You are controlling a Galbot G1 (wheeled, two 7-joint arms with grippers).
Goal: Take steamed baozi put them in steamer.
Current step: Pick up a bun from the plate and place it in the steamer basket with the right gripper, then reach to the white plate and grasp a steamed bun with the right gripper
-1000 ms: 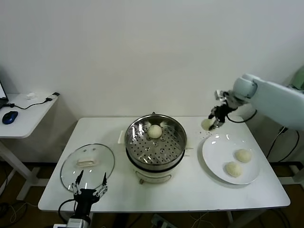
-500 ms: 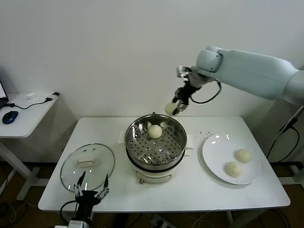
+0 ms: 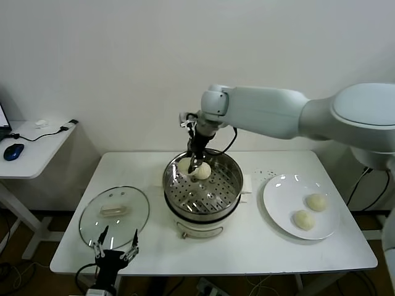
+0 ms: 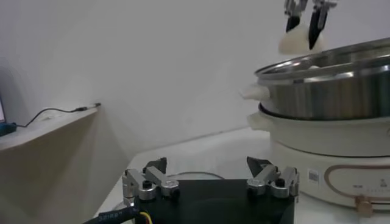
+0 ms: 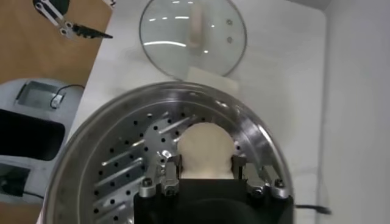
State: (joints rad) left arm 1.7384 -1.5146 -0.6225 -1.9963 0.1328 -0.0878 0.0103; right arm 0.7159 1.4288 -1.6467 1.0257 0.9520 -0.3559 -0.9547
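Observation:
My right gripper point(image 3: 195, 161) is over the back of the steamer point(image 3: 202, 191), shut on a cream-white baozi point(image 3: 184, 164). In the right wrist view this baozi point(image 5: 206, 149) sits between the right gripper's fingers point(image 5: 206, 164), just above the perforated tray point(image 5: 122, 173). Another baozi point(image 3: 203, 171) lies on the tray beside it. Two more baozi point(image 3: 316, 201) point(image 3: 303, 219) rest on the white plate point(image 3: 274, 197) at the right. My left gripper point(image 3: 117, 239) stands open and empty at the table's front left edge. The left wrist view shows the steamer point(image 4: 329, 91) and the held baozi point(image 4: 292, 41) above its rim.
A round glass lid point(image 3: 114, 213) with a white handle lies flat left of the steamer, just beyond the left gripper. The steamer stands on a white electric base point(image 3: 197, 229). A side desk point(image 3: 31, 145) with a mouse stands at the far left.
The right arm has carried the baozi from beside the plate leftward, across to the steamer, and over its tray. The left arm has stayed put.

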